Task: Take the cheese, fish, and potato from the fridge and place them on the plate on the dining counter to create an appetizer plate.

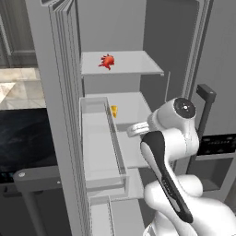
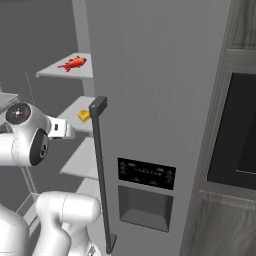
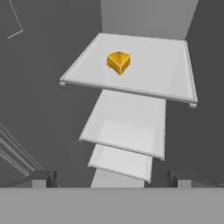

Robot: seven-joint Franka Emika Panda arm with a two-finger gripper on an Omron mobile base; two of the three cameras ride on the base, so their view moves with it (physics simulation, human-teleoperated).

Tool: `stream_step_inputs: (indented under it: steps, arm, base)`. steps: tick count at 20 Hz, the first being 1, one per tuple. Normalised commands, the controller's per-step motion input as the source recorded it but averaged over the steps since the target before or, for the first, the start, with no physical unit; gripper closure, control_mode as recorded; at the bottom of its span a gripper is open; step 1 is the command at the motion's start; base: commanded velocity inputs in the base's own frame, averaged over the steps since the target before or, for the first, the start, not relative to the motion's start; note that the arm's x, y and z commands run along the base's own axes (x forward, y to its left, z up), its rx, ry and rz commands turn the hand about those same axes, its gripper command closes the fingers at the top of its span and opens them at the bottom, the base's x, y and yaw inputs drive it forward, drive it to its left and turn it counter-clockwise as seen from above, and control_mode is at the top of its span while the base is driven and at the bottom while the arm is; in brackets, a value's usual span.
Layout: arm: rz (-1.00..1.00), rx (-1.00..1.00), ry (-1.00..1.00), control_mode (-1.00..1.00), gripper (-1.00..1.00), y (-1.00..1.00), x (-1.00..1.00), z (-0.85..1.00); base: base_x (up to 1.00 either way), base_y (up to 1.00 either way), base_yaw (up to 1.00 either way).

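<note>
Here the fridge (image 1: pixel 60 115) stands open, a tall grey cabinet whose left door swings toward the base camera and carries clear bins (image 1: pixel 99 143) on its inner face. Its right door is closed in the right base view, with a long dark bar handle (image 2: pixel 99 170) and a dispenser panel (image 2: pixel 146 173). Inside, pale grey shelves step down one below another.

The white arm (image 1: pixel 170 152) reaches from the lower right of the left base view toward the middle shelves, its wrist just in front of the shelf edge. The gripper (image 3: pixel 111 179) is spread to its widest, the two dark fingertips (image 3: pixel 43 178) standing far apart at the bottom corners of the hand view. Nothing lies between them and they touch nothing; the gripper is released and hangs above and in front of the shelves, well apart from the food.

The fish (image 1: pixel 107 61) lies on the top shelf (image 1: pixel 138 64), bright red with spiky fins. In the right base view its long axis runs roughly level along the shelf, from lower left to upper right; which end is the head I cannot tell.

The cheese (image 3: pixel 118 62) sits on the shelf below (image 3: pixel 166 74), a little left of its middle in the hand view. It is a small yellow-orange wedge resting flat, its narrow corner pointing toward the bottom of the hand view and its broad rounded back away.
</note>
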Motion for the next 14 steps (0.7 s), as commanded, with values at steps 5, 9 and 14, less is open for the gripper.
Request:
stream_step_inputs:
  steps: [5,9,14]
  arm:
    - [-0.03,0.00,-0.01,-1.00,-1.00,-0.01,0.52,-0.04]
    - [-0.06,0.00,-0.01,-1.00,-1.00,0.03,0.60,-0.01]
    - [-0.06,0.00,0.00,-1.00,-1.00,0.02,0.58,-0.02]
  base:
    - [0.00,0.00,0.00]
    - [0.00,0.00,0.00]
    - [0.00,0.00,0.00]
